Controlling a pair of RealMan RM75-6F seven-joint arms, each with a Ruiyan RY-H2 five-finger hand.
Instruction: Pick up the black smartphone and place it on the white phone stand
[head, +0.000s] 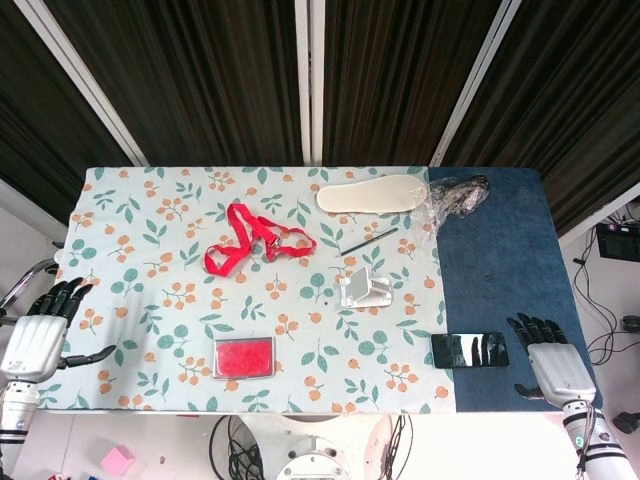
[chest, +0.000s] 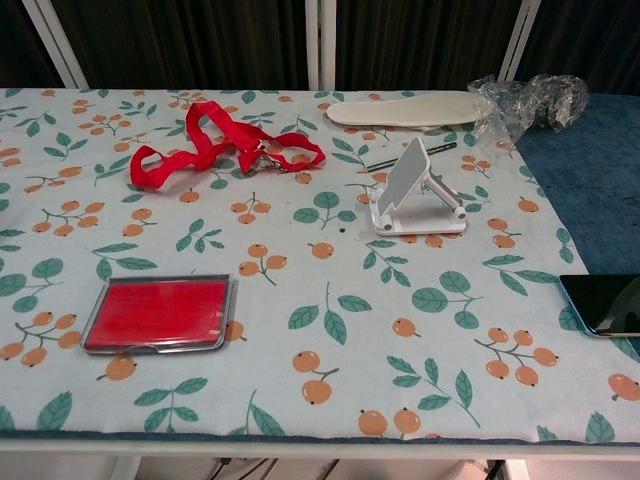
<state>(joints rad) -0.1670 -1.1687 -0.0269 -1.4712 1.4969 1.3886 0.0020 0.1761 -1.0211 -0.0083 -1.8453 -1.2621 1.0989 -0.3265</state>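
The black smartphone (head: 470, 350) lies flat on the blue cloth near the table's front edge; the chest view shows its end (chest: 606, 304) at the right border. The white phone stand (head: 364, 289) stands upright on the floral cloth, mid-table, also seen in the chest view as the stand (chest: 414, 188). My right hand (head: 553, 366) hovers just right of the phone, fingers spread, holding nothing. Beside the table's left front corner my left hand (head: 37, 332) is open and empty. Neither hand shows in the chest view.
A red case (head: 244, 357) lies front left. A red lanyard (head: 252, 240), a pencil (head: 368, 240), a white insole (head: 372, 193) and crumpled clear plastic (head: 456, 195) sit toward the back. The blue cloth (head: 500, 260) covers the right part of the table.
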